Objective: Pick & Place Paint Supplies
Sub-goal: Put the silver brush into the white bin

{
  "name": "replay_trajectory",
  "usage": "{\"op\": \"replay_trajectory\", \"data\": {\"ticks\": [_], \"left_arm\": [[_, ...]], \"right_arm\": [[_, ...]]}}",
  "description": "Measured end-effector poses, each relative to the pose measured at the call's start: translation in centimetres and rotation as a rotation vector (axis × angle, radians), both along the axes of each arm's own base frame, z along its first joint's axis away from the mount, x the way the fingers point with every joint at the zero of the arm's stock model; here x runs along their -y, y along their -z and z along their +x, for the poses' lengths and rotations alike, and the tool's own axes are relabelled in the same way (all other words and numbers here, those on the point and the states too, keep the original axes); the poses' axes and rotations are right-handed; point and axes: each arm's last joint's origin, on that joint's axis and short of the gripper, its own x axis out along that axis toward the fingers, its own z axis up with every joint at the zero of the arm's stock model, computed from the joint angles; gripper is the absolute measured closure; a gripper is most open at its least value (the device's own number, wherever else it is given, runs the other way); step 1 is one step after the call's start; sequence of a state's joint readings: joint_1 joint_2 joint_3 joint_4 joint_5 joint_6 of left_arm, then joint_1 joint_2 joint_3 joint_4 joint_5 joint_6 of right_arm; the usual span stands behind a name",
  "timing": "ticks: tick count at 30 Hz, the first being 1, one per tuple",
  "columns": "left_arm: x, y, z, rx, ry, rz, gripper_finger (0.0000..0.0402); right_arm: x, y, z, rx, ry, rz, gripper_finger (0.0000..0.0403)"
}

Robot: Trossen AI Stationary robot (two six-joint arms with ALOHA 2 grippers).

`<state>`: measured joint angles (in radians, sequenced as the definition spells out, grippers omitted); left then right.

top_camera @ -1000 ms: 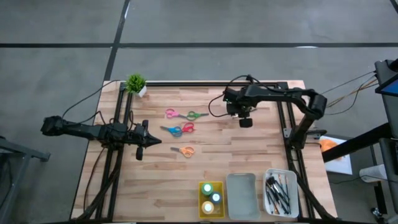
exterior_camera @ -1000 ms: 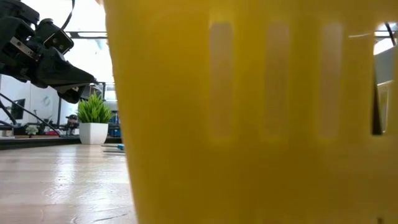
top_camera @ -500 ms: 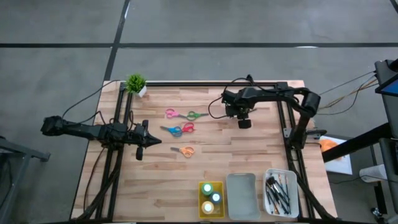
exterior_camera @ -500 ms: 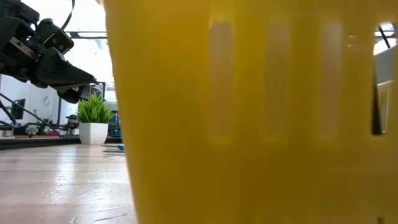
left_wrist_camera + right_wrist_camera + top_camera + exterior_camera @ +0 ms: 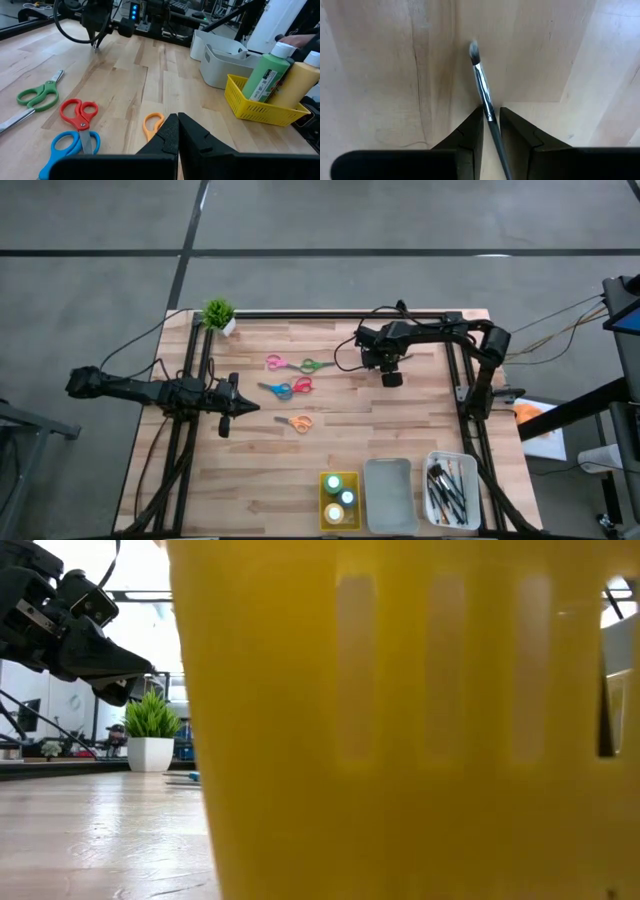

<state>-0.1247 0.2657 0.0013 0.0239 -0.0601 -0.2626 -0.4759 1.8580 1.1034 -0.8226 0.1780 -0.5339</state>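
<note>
My right gripper (image 5: 390, 377) is over the far middle of the table, pointing down, part open around a thin dark brush (image 5: 483, 87) that lies flat on the wood. The left wrist view shows it far off, the brush (image 5: 95, 44) lying on the table below it. Five pairs of scissors lie flat on the table: pink, green (image 5: 300, 364), blue, red and orange (image 5: 296, 422). My left gripper (image 5: 235, 406) waits shut at the table's left, above the wood. My right gripper has its two open fingers on either side of the brush's handle (image 5: 491, 121), just behind the metal ferrule. The fingers come from above, pointing down. The brush lies between them, flat on the wood.
Along the near edge stand a yellow tray (image 5: 325, 515) with paint bottles (image 5: 265, 75), a grey tray (image 5: 389, 495) and a white tray (image 5: 470, 500) holding several brushes. A small potted plant (image 5: 219, 314) stands at the far left corner. The yellow tray (image 5: 400, 720) fills the low view.
My right gripper has sunk toward the table, to the brush lying there, shifting a little toward the left edge. The scissors and my left arm have kept still.
</note>
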Motion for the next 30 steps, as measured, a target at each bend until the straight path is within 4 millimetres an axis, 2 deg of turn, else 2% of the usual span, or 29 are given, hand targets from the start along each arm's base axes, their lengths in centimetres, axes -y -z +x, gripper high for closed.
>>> {"op": "replay_trajectory", "data": {"ticks": [9, 15, 24, 30], "left_arm": [[0.0, 0.0, 0.0, 0.0, 0.001, 0.0, 0.0402], [0.0, 0.0, 0.0, 0.0, 0.0, 0.0, 0.0402], [0.0, 0.0, 0.0, 0.0, 0.0, 0.0, 0.0402], [0.0, 0.0, 0.0, 0.0, 0.001, 0.0, 0.0402]], "right_arm": [[-0.02, 0.07, -0.01, 0.001, 0.003, 0.004, 0.0344], [-0.05, 0.07, -0.05, 0.0, 0.003, 0.007, 0.0386], [-0.05, 0.1, -0.06, 0.0, 0.008, 0.007, 0.0387], [-0.12, -0.66, 0.06, 0.01, 0.054, 0.003, 0.0387]]}}
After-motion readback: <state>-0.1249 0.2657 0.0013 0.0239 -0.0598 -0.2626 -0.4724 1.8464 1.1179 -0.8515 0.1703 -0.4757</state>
